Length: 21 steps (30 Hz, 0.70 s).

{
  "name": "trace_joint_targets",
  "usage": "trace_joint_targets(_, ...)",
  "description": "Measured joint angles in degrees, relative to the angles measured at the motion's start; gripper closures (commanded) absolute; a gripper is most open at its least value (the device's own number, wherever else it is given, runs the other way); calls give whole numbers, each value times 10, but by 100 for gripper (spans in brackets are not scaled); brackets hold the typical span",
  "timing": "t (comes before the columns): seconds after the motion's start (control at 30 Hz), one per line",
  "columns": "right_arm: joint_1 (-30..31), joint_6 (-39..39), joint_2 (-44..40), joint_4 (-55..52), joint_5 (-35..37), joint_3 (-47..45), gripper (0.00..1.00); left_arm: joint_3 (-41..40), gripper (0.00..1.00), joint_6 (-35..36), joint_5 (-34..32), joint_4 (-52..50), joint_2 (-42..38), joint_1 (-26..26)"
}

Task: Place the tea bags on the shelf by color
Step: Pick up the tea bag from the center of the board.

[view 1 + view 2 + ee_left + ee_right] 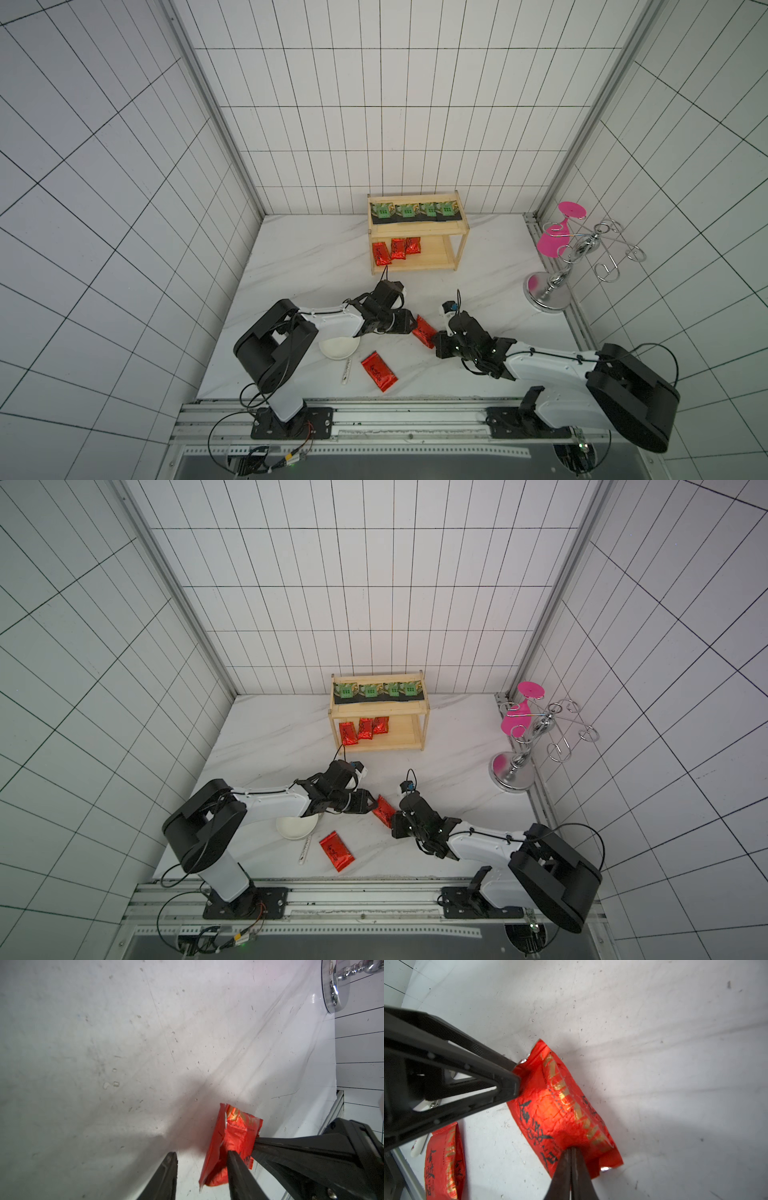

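My right pincer (571, 1150) pinches the red pouch (560, 1109) by its flat end (best spot: it looks light, crinkly, slippery). My left pincer (201, 1153) is half open beside it.

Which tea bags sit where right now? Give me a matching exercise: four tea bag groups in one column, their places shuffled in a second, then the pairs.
Things
1. green and black sachets
2. three red pouches
3. red pouch between the arms
4. lone red pouch

Places
A. lying flat on the table, near the white bowl
B. lower board of the shelf
C. pinched in the shut right tool
D. top board of the shelf

Pairs: 1-D, 2-B, 3-C, 4-A
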Motion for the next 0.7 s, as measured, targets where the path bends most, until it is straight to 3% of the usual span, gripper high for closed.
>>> trace_joint_targets(0.27,-9,3,0,8,-4,-5,93,-19,90,-3,5,24,-1,-1)
trace_joint_targets(0.4,-14,4,0,7,-5,-5,93,-24,100,-1,5,26,-12,-1)
trace_joint_targets(0.47,-17,5,-3,6,-5,-5,93,-25,100,2,4,26,-18,-1)
trace_joint_targets(0.57,-23,14,-20,-3,-7,-5,85,-27,100,2,2,27,-27,-1)
trace_joint_targets(0.7,-38,44,-73,-22,-7,-8,62,-35,100,-2,0,30,-47,-1)
